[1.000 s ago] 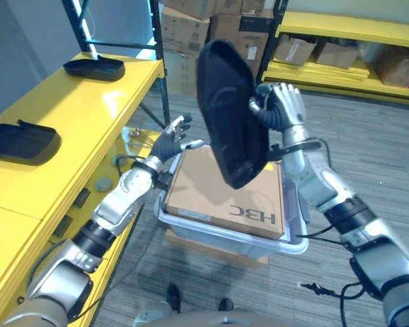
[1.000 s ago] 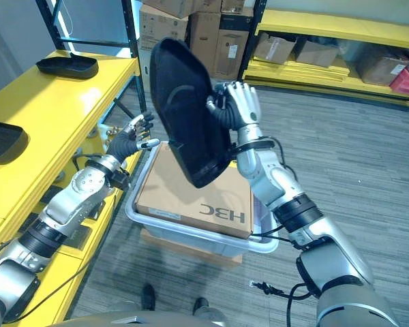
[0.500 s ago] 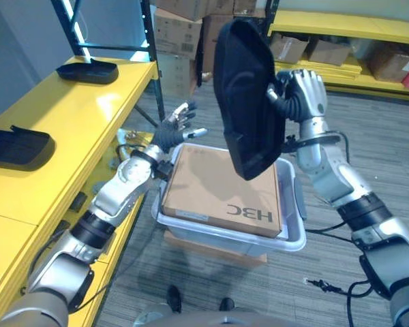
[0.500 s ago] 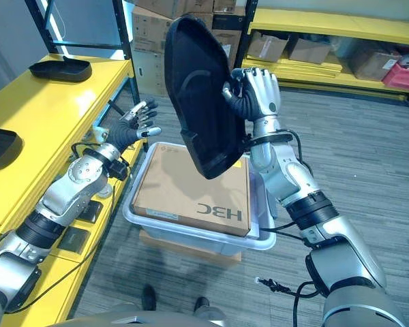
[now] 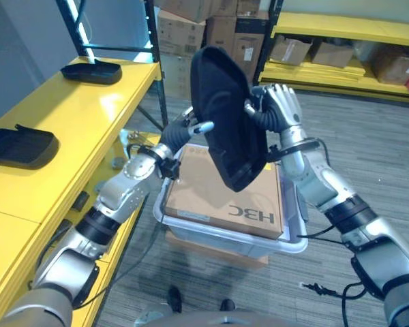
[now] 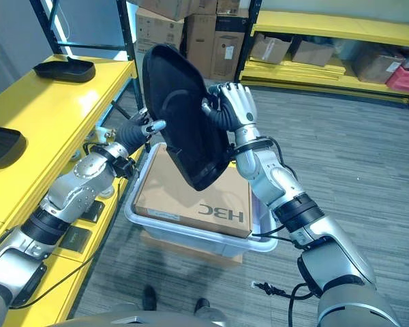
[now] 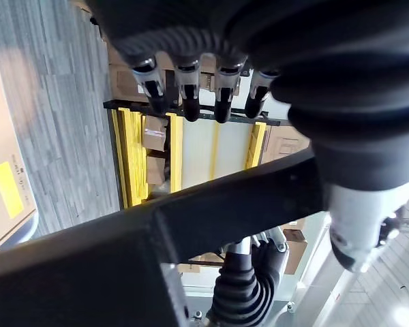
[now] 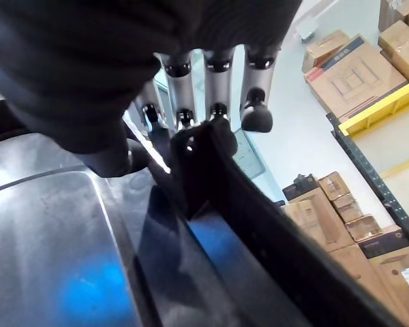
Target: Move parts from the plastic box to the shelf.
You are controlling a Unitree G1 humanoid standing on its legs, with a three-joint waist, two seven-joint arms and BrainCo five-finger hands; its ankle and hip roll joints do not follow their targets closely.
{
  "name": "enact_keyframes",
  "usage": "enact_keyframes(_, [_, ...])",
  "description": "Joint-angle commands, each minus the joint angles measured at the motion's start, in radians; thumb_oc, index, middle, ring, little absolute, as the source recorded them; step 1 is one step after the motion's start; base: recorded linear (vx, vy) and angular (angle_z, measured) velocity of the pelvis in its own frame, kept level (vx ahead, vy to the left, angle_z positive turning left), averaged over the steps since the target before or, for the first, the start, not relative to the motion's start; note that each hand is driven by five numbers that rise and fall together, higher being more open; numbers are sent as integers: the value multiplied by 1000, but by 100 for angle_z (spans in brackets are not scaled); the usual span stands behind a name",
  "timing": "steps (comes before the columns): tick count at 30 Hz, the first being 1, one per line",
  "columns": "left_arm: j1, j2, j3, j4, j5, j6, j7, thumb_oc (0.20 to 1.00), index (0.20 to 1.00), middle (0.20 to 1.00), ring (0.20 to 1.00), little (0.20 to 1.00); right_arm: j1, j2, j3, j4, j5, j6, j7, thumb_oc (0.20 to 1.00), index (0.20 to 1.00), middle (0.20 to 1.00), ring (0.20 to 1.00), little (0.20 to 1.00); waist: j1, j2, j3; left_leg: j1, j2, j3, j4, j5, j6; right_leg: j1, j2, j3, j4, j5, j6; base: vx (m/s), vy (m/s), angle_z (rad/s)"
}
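A large black moulded part (image 5: 226,122) hangs upright over the plastic box (image 5: 221,234), which holds a flat cardboard carton (image 5: 208,194). My right hand (image 5: 278,109) is shut on the part's right rim; its fingers (image 8: 218,75) curl over the rim. My left hand (image 5: 179,134) reaches to the part's left edge, open. In the left wrist view its straight fingers (image 7: 184,82) lie on one side of the black rim (image 7: 191,225) and the thumb on the other. The yellow shelf (image 5: 75,112) runs along the left with two black parts (image 5: 92,69) (image 5: 17,143) lying on it.
A black upright post (image 5: 155,61) stands at the shelf's far corner, close to the left hand. Yellow racks with cardboard boxes (image 5: 341,44) line the back. Grey floor lies to the right of the box.
The right hand has kept the black part in about the same place. The left hand has closed the gap and now reaches the part's left edge. The camera shifted slightly.
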Motion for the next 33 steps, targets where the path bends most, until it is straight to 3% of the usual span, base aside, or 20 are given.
enact_keyframes(1, [-111, 10, -27, 63, -26, -37, -17, 1000, 1000, 1000, 1000, 1000, -136, 25, 21, -20, 7, -55, -8, 200, 200, 200, 200, 200, 21, -35, -68, 72, 6, -32, -9, -136, -34, -4, -37, 54, -6, -22, 79, 0, 0, 0])
enact_keyframes(6, [-105, 22, -21, 55, -44, -31, 9, 1000, 1000, 1000, 1000, 1000, -123, 36, 30, -62, 24, -103, -4, 200, 200, 200, 200, 200, 25, -33, -65, 72, 4, -36, -9, -135, -34, -3, -39, 54, -6, -20, 81, 0, 0, 0])
enact_keyframes(13, [-81, 10, -7, 68, -25, -31, 35, 1000, 1000, 1000, 1000, 1000, -109, 52, 32, -110, 32, -116, 27, 200, 200, 200, 200, 200, 28, -34, -64, 72, 3, -35, -9, -136, -31, -4, -40, 55, -6, -19, 82, 0, 0, 0])
enact_keyframes(14, [-79, 7, -4, 70, -14, -33, 40, 620, 620, 620, 620, 620, -110, 61, 37, -115, 37, -120, 30, 200, 200, 200, 200, 200, 28, -33, -63, 72, 3, -35, -9, -135, -31, -5, -40, 56, -6, -18, 82, 0, 0, 0])
enact_keyframes(16, [-75, -2, -6, 78, 40, -28, 41, 200, 200, 200, 200, 200, -107, 81, 44, -133, 40, -127, 40, 200, 200, 200, 200, 200, 30, -33, -61, 72, 3, -34, -9, -135, -30, -5, -41, 56, -6, -18, 81, 0, 0, 0])
enact_keyframes(26, [-77, 1, -28, 109, 167, -28, 37, 200, 200, 200, 200, 200, -86, 134, 60, -195, 82, -130, 69, 200, 200, 200, 200, 200, 33, -32, -61, 70, 3, -33, -9, -135, -29, -7, -41, 59, -6, -18, 82, 0, 0, 0])
enact_keyframes(33, [-75, -31, -44, 107, 75, -67, -10, 200, 200, 200, 200, 200, -55, 200, 83, -208, 141, -134, 76, 200, 200, 200, 200, 200, 32, -30, -58, 70, 4, -30, -9, -136, -27, -9, -43, 63, -6, -17, 79, 0, 0, 0])
